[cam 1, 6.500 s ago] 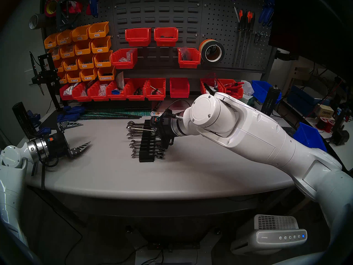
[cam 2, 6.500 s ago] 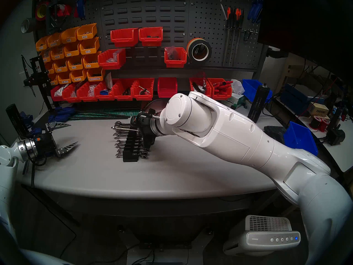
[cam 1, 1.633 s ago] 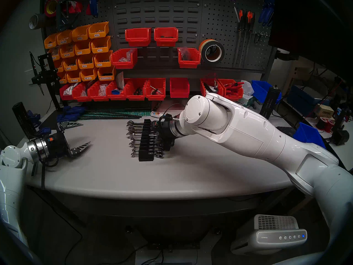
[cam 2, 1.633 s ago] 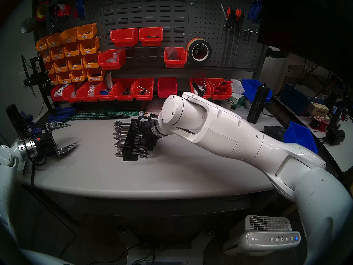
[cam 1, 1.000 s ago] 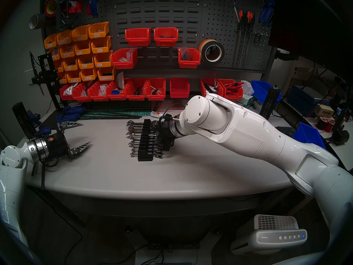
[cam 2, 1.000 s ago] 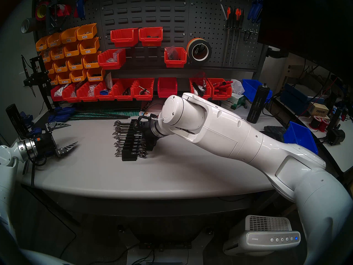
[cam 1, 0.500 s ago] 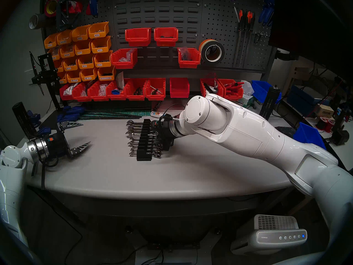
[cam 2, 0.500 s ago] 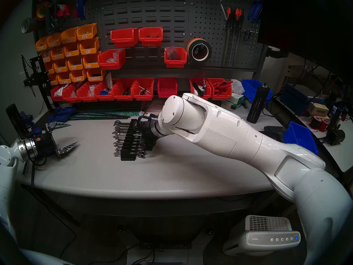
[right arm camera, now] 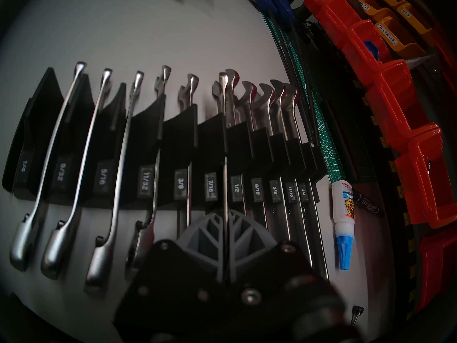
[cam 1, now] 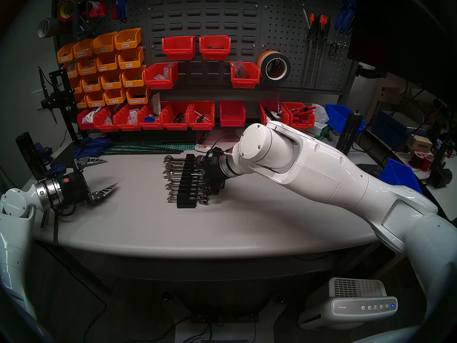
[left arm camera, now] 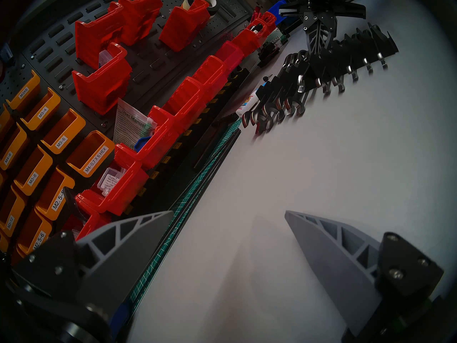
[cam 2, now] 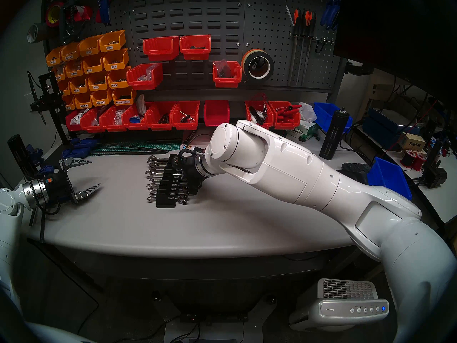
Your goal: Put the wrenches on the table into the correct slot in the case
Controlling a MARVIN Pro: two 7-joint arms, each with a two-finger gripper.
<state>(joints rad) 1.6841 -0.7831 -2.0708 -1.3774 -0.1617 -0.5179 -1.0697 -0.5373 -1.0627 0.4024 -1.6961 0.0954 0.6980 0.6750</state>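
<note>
The black case (cam 1: 187, 184) (cam 2: 167, 186) (right arm camera: 178, 134) lies mid-table (cam 1: 148, 223) with several chrome wrenches in its labelled grooves. My right gripper (right arm camera: 225, 212) (cam 1: 202, 173) is shut on one wrench (right arm camera: 224, 137), seen edge-on. That wrench's shaft sits in the groove beside the 7/16 label, its open jaw past the case's far side. In the left wrist view the right gripper (left arm camera: 319, 41) comes down onto the case (left arm camera: 351, 45). My left gripper (cam 1: 111, 172) (cam 2: 96, 172) (left arm camera: 229, 211) hovers open and empty over the table's left part, well away from the case.
A glue bottle (right arm camera: 342, 211) (cam 1: 201, 147) lies just behind the case. A green cutting mat (cam 1: 160, 147) and blue clamps (cam 1: 91, 142) lie along the back. Red bins (cam 1: 173, 116) line the wall. A blue bin (cam 1: 398, 174) stands at the right edge.
The wrench, earlier held above the case, now sits down in its groove. Over the last second the case's near end slid slightly left. The left arm has not moved.
</note>
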